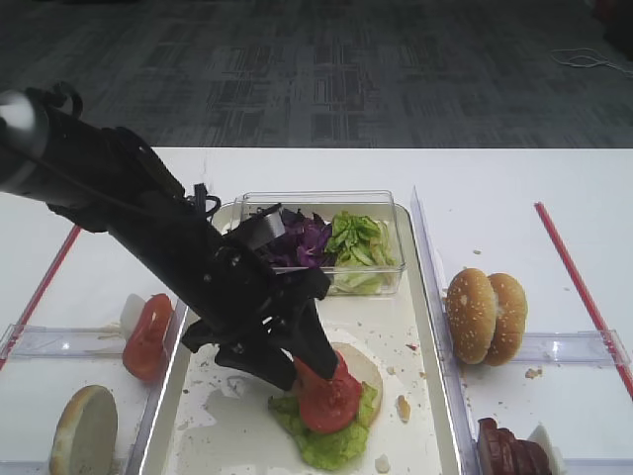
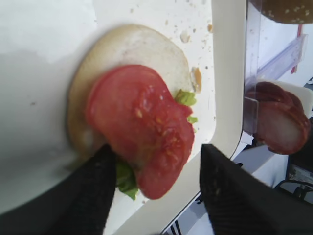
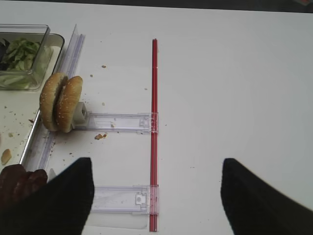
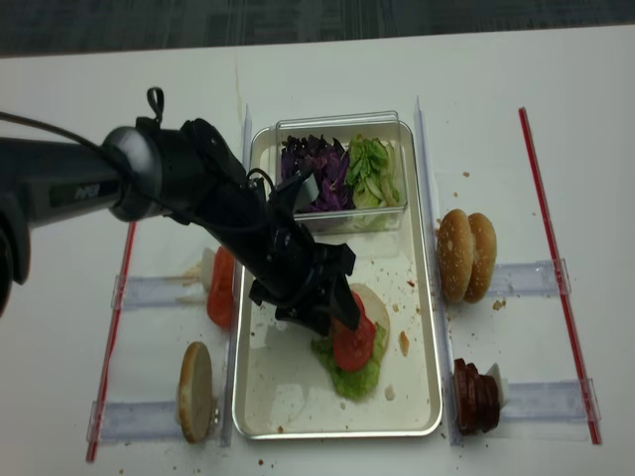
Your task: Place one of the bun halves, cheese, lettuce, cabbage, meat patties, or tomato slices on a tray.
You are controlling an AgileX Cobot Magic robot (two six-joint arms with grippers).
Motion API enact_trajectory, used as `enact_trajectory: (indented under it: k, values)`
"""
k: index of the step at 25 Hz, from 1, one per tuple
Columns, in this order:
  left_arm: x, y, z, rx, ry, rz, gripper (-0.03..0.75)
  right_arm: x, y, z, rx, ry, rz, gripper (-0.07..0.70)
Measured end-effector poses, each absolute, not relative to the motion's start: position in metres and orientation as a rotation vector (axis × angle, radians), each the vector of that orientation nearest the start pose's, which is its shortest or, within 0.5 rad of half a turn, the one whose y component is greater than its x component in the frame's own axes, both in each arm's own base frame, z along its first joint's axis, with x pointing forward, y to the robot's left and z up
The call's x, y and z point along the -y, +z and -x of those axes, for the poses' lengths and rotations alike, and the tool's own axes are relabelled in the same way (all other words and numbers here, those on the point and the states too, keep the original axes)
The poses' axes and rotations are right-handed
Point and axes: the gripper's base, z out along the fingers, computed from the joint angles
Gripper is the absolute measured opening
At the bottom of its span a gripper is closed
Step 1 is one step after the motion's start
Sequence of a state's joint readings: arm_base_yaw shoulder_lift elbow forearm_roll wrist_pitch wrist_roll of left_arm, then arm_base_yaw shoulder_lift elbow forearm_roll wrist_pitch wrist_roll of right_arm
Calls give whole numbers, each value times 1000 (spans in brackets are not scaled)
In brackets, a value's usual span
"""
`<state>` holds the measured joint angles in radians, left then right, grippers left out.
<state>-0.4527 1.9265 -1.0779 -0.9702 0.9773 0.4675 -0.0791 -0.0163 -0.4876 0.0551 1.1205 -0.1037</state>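
Two red tomato slices lie on a pale bun half [image 1: 364,362] [image 2: 132,46] and green lettuce [image 1: 331,447] [image 4: 357,383] on the metal tray [image 1: 227,426] [image 4: 288,397]. My left gripper [image 1: 315,374] [image 2: 154,196] [image 4: 340,319] is right over this stack, open. Its two black fingers stand on either side of the slices' near edge, and the right one is clear of it. Over bare table at the right, my right gripper [image 3: 156,196] is open and empty.
A clear tub [image 1: 396,265] at the tray's far end holds purple cabbage [image 1: 302,237] and lettuce strips [image 1: 358,242]. Sesame bun halves [image 1: 487,315] [image 3: 61,102] and meat patties [image 1: 509,450] [image 4: 474,397] stand right of the tray. More tomato slices [image 1: 148,336] and a bun half [image 1: 84,430] stand left.
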Motion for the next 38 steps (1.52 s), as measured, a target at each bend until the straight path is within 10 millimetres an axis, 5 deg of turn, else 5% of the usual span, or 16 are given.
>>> enact_trajectory:
  k: [12,31,38]
  values:
    - [197,154,-281,-3021,-1203,-401,389,-5,269,8,-2099,-44,31,573]
    - [183,271,-247,-2664,-1226,-593,389,-5,269,8,-2099,-44,31,573]
    - [166,266,-247,-2759,-900,-613,389,-5,269,8,-2099,-44,31,573]
